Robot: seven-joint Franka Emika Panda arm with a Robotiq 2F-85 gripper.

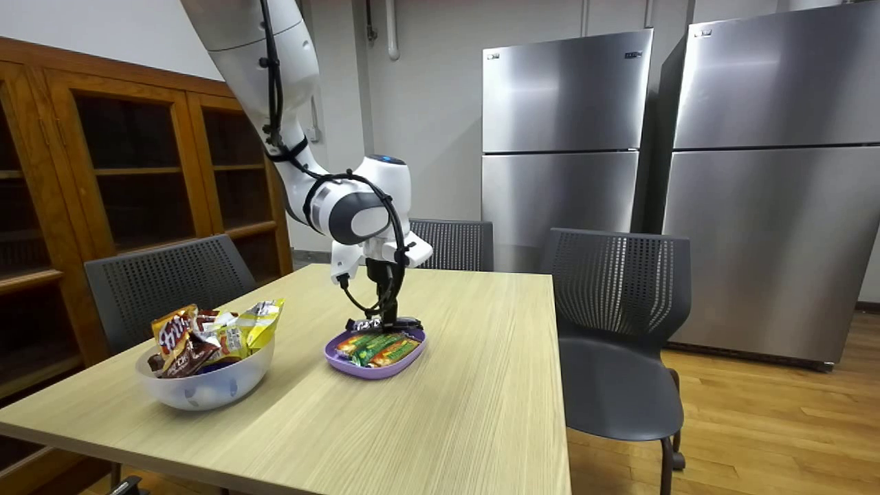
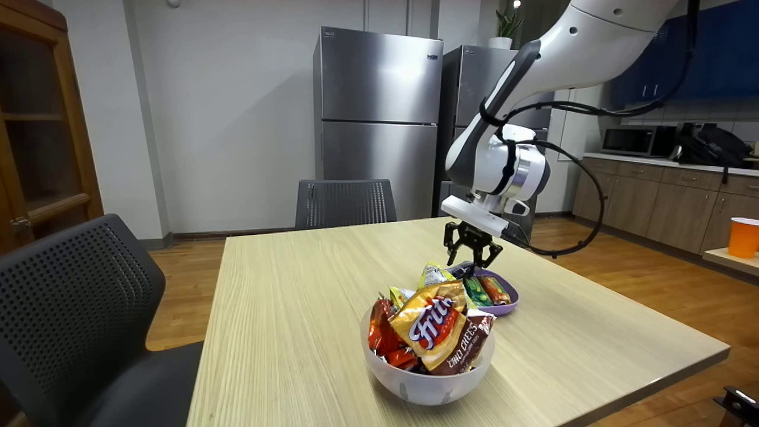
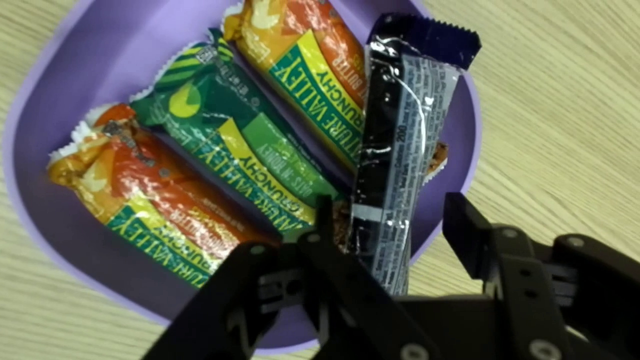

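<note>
Look right at the tips: your black two-fingered pincer (image 3: pixel 390 204) is spread wider than what lies between, clamped on nothing! And between those fingers sits the slim, glossy, blue-black and silver-grey wrapped bar (image 3: pixel 400 145). Here's the relation that counts: its long axis runs up the wrist view, leaning slightly right at the top, one finger along each long side. But you're not centred! The finger on that view's left is close in, contact too hard to call; the right one leaves a clear gap.

Just below, the bar crosses an orange-red foil-wrapped granola bar (image 3: pixel 315 80) that slants on a different line; next to that comes a green foil-wrapped granola bar (image 3: pixel 240 145), then a second orange-red granola bar (image 3: pixel 175 205). All three lie in the shallow, rounded purple plastic tray (image 3: pixel 30 135), and the slim bar spans one side of it, top end reaching past the rim.

Farther out on the pale wood-grain bench (image 1: pixel 467 412), apart from the tray, stands a frosted white plastic bowl (image 1: pixel 213 385) heaped with shiny yellow, brown and red snack bags (image 1: pixel 175 344). Around the bench you've got dark grey perforated-back chairs (image 1: pixel 615 275); at the very back, tall stainless-steel refrigerators (image 1: pixel 560 206).
</note>
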